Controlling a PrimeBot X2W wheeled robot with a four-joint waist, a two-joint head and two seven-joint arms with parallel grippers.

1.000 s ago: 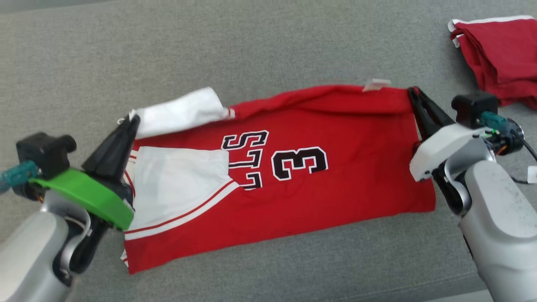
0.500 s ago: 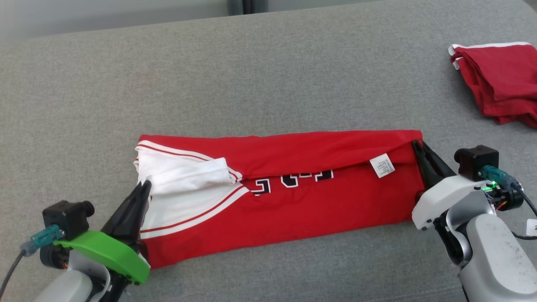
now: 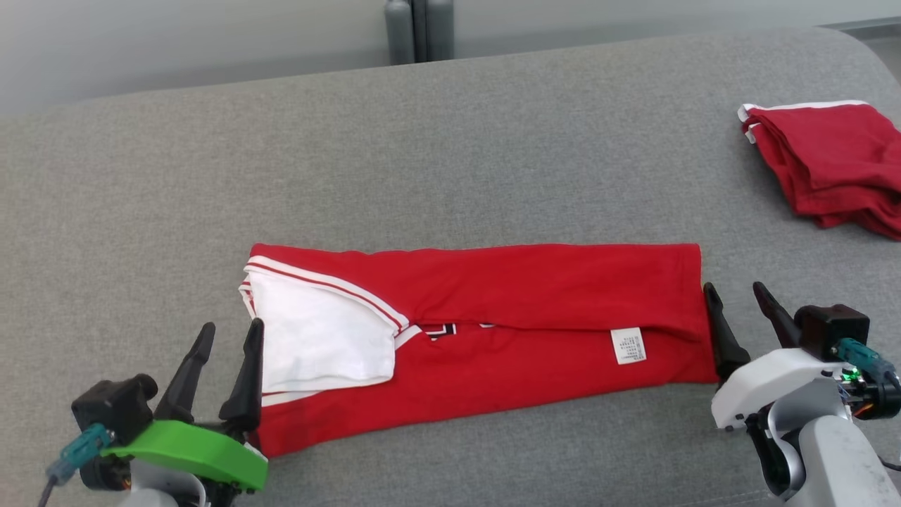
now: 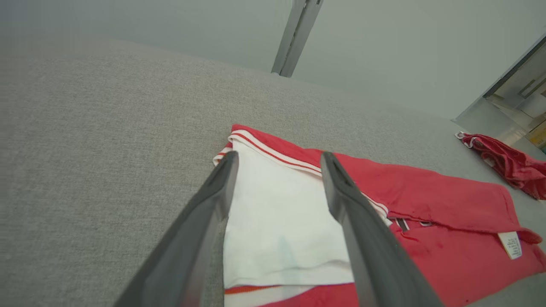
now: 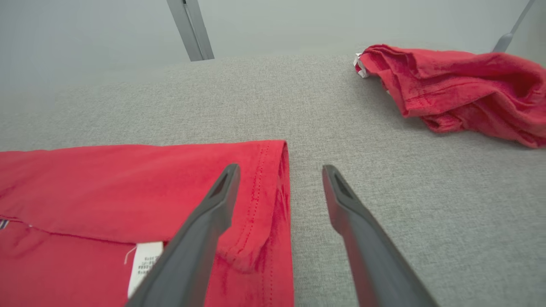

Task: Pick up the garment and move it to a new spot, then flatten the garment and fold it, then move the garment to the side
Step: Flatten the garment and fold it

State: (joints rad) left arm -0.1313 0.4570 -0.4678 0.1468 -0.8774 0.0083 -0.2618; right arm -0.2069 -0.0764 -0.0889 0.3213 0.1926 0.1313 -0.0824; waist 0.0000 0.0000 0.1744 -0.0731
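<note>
Garment (image 3: 507,310) folded on couch (image 3: 493,141) — L gripper (image 3: 232,326), R gripper (image 3: 733,286) spread wide, prob. not touching.

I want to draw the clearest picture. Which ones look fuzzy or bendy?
Head view: sharp, evenly lit, the red jersey casts barely any shadow. Left wrist view: tilted, its fingers loom soft and huge. Right wrist view: the grey cushion's far edge fades hazy.

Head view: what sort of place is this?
Probably an indoor test room for cloth folding: a wide grey fabric surface, a folded red jersey on it, a second red garment apart, a plain pale wall behind.
</note>
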